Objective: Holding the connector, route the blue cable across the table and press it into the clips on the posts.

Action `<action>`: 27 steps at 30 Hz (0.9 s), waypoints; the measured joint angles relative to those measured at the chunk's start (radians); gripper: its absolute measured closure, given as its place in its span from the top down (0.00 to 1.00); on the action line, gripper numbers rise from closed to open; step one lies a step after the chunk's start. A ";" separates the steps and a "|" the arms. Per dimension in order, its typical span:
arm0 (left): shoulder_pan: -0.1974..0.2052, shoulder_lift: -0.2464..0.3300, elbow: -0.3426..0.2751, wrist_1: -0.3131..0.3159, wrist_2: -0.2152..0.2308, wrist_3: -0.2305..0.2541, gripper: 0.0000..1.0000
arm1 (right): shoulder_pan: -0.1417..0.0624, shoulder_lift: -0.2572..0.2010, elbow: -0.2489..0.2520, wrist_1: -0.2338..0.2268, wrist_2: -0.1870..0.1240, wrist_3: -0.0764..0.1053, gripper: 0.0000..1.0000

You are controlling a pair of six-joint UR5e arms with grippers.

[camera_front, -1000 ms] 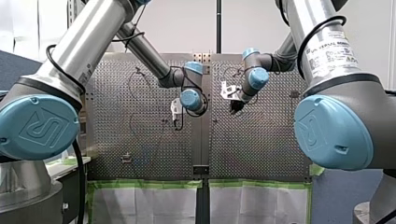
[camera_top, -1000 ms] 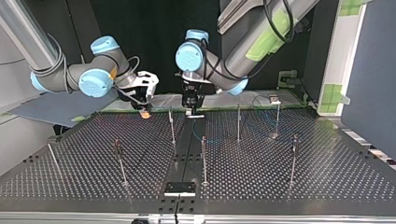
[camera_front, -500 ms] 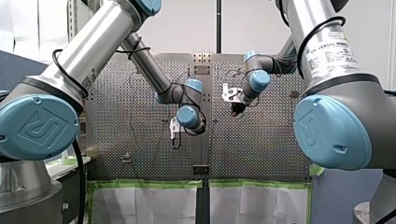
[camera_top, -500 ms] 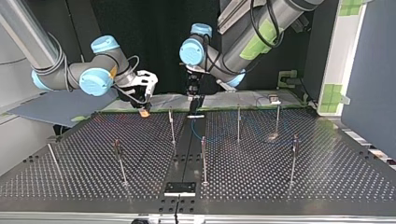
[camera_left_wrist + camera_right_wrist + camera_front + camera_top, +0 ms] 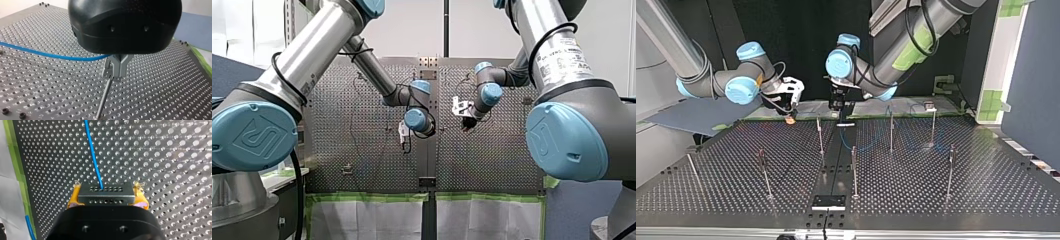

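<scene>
Left wrist view: left gripper (image 5: 115,77) pinches blue cable (image 5: 50,54) directly above post (image 5: 103,98); right gripper (image 5: 107,196) clamps connector (image 5: 106,194), cable leading ahead.

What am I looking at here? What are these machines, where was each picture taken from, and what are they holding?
Two robot arms work over a perforated table with thin upright posts. One picture looks from behind the arms. One faces them from across the table. Two come from cameras on the wrists. My right arm's fingers, with yellow pads, grip a grey connector, and the blue cable runs out of it. My left arm's fingers, bare metal, look closed on that same cable, right at the top of a post.
</scene>
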 joint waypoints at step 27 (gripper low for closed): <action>0.046 -0.110 0.123 -0.028 0.072 -0.019 0.00 | -0.035 0.038 -0.002 -0.094 -0.004 0.031 0.00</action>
